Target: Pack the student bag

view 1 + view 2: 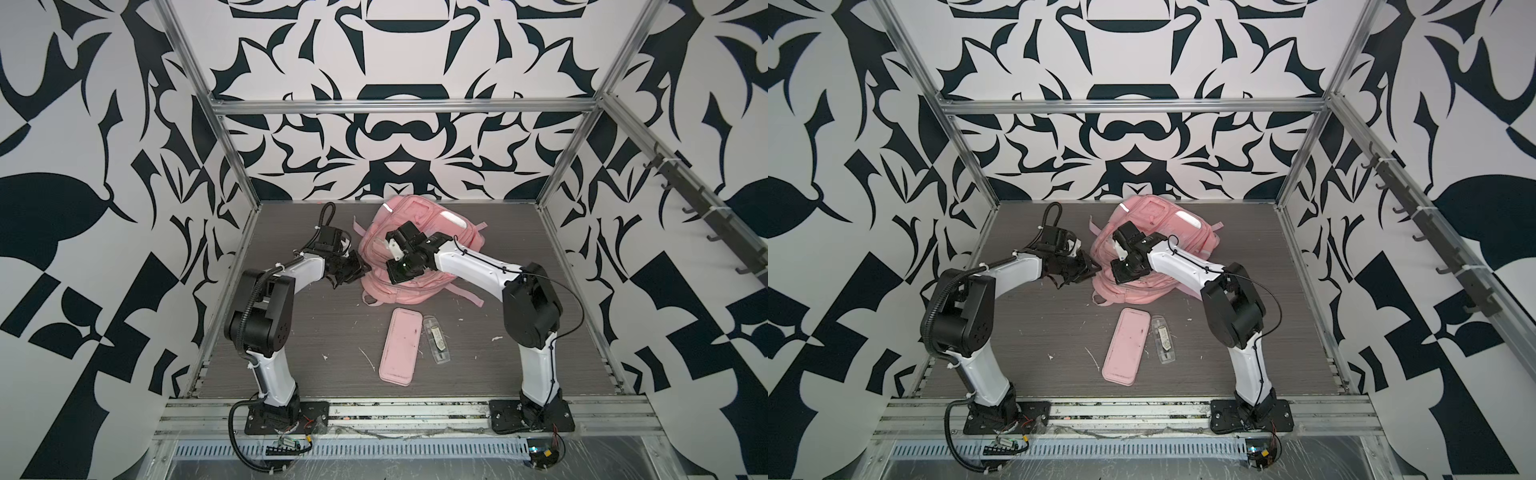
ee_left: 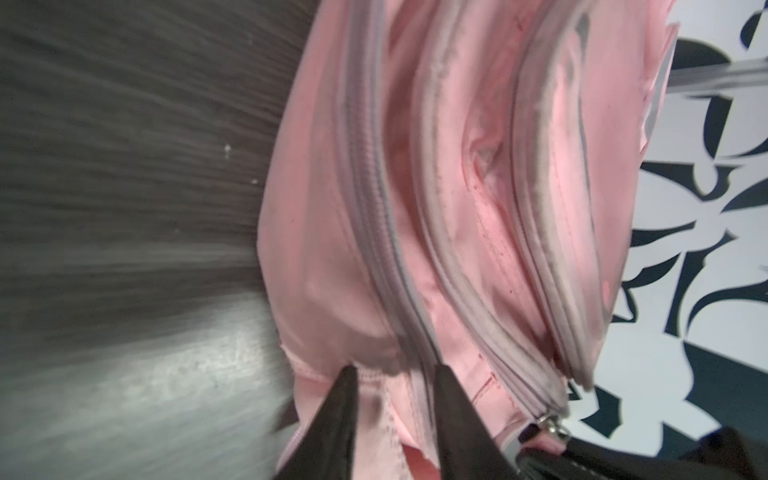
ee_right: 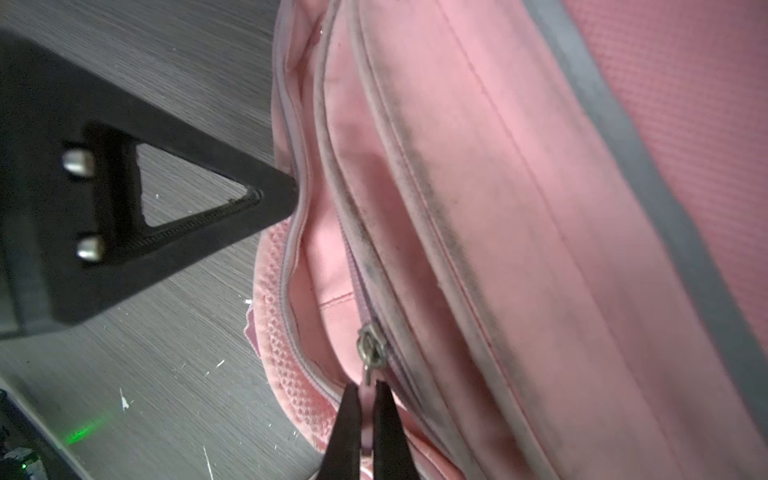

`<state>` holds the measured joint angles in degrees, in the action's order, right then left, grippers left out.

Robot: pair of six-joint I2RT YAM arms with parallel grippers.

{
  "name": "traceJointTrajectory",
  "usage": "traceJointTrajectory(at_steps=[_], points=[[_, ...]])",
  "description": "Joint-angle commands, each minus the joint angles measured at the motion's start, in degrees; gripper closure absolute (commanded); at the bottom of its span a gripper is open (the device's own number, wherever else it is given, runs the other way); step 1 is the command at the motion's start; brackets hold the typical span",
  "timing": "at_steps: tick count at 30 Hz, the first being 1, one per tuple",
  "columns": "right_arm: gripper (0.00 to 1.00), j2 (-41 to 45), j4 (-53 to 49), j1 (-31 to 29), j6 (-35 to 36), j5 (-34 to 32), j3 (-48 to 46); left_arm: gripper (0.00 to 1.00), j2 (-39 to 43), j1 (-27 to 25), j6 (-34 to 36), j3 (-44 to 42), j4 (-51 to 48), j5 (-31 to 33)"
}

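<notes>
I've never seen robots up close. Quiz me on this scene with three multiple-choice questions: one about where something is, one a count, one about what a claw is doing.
1. Where does the pencil case lie relative to the student bag?
A on top of it; B on the table, nearer the arm bases; C tucked under it.
2. How many cases lie in front of the bag?
A two; B four; C none.
3. The right gripper is:
A wide open; B holding the pencil case; C shut on the bag's zip pull.

Answers: B, it lies flat on bare table; A, the pencil case plus a clear case beside it; C, its jaws pinch the pink pull.
</notes>
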<state>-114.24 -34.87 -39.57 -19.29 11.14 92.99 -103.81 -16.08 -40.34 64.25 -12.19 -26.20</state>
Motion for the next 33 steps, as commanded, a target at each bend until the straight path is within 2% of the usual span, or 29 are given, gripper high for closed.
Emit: traceJointTrajectory(at_steps=[1,3,13,28,33], points=[[1.0,6.3,1.9,1.9,0.7,-0.8,-2.6,0.56,1.8,0.6,2.1,2.8,-4.3,0.2],[1.0,7.9,2.1,2.8,0.9,-1.0,-4.6,0.53,1.6,0.9,2.7,4.1,-5.2,0.7],[1.0,15.2,2.9,6.8,0.8,-2.4,-13.2,0.53,-3.5,1.4,3.4,10.9,-5.9,1.3],[1.0,18.8,2.3,7.7,0.4,-2.8,-15.7,0.51,-20.0,-1.3,2.5,28.0,-7.3,-1.6],[1.0,18.9,2.3,7.7,0.2,-2.5,-16.0,0.54,-23.1,-1.7,1.7,30.1,-7.3,-0.9]])
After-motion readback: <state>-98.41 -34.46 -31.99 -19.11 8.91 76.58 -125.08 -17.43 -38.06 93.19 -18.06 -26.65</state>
